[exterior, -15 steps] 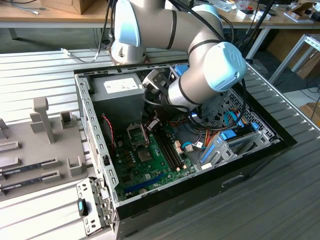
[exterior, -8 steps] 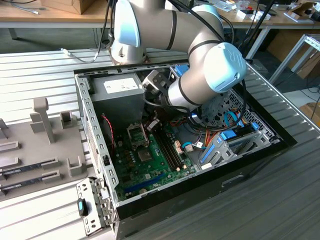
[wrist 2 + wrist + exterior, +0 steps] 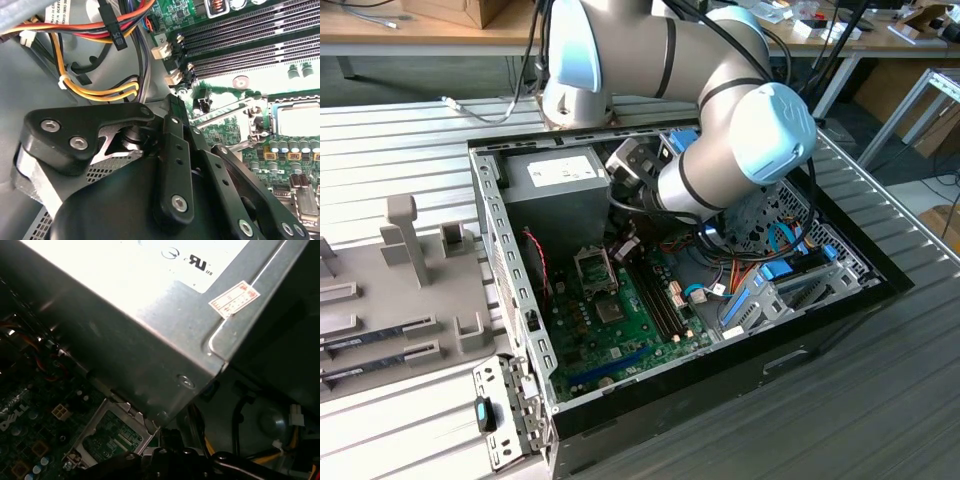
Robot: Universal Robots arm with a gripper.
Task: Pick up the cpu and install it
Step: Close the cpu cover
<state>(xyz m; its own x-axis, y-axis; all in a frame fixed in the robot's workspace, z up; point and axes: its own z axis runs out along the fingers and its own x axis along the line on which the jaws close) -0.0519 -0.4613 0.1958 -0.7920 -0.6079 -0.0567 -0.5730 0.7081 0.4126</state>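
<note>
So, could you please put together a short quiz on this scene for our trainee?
1. True or false: the arm reaches down into the open computer case.
2. In the exterior view, the grey power-supply box sits: A) inside the case, toward the exterior view's left; B) on the table outside the case; C) on top of the arm.
3. What colour is the motherboard?

Key: 1 true; 2 A; 3 green.
</note>
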